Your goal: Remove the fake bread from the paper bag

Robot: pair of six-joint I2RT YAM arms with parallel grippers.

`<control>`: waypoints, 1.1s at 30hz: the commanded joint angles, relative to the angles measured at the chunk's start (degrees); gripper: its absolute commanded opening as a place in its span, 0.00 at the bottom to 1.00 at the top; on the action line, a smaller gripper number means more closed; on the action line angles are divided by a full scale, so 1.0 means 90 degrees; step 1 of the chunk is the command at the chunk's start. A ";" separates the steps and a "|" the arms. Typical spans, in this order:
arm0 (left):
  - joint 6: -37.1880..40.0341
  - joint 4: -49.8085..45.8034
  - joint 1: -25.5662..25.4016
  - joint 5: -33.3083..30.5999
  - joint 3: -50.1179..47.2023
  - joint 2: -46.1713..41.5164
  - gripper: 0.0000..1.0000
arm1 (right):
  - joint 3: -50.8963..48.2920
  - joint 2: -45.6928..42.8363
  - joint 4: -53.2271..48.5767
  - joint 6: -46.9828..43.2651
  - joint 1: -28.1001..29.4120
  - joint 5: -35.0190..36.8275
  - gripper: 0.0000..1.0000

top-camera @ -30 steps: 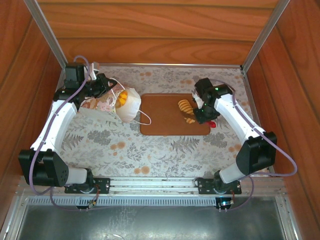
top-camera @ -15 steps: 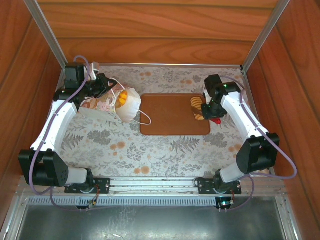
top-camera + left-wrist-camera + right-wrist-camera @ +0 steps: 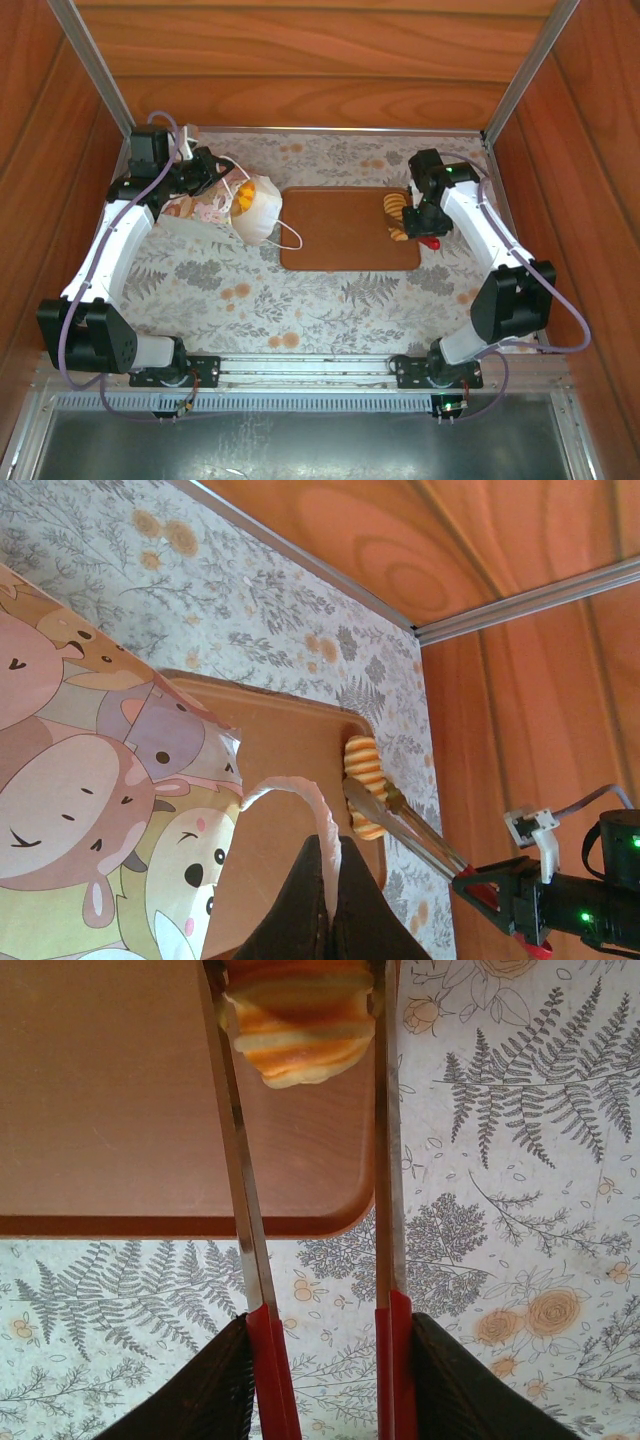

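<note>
- Fake bread (image 3: 300,1030) — one ridged loaf, pinched in the tongs (image 3: 238,1190) over the tray (image 3: 120,1110)'s right end.
- My right gripper (image 3: 325,1360): jaws clamped on the tongs' red handles.
- My left gripper (image 3: 330,910): jaws pressed together on the cord handle (image 3: 300,785), holding the paper bag (image 3: 90,810) on its side.
- Progress, my estimate: this loaf out, not yet released; yellow pieces (image 3: 241,198) show in the bag mouth — most work left.

The left arm (image 3: 115,235) stretches toward the far corner, left pincer (image 3: 330,875) pinched shut on the cord handle (image 3: 300,790) — the right arm (image 3: 480,230) elbows outward, right pincer (image 3: 325,1360) clamped around the tongs (image 3: 240,1160).
</note>
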 commanded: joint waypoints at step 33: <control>-0.0013 0.0170 -0.0036 -0.0009 -0.0025 -0.0150 0.00 | 0.0458 -0.0128 -0.0063 0.0113 -0.0068 0.0188 0.51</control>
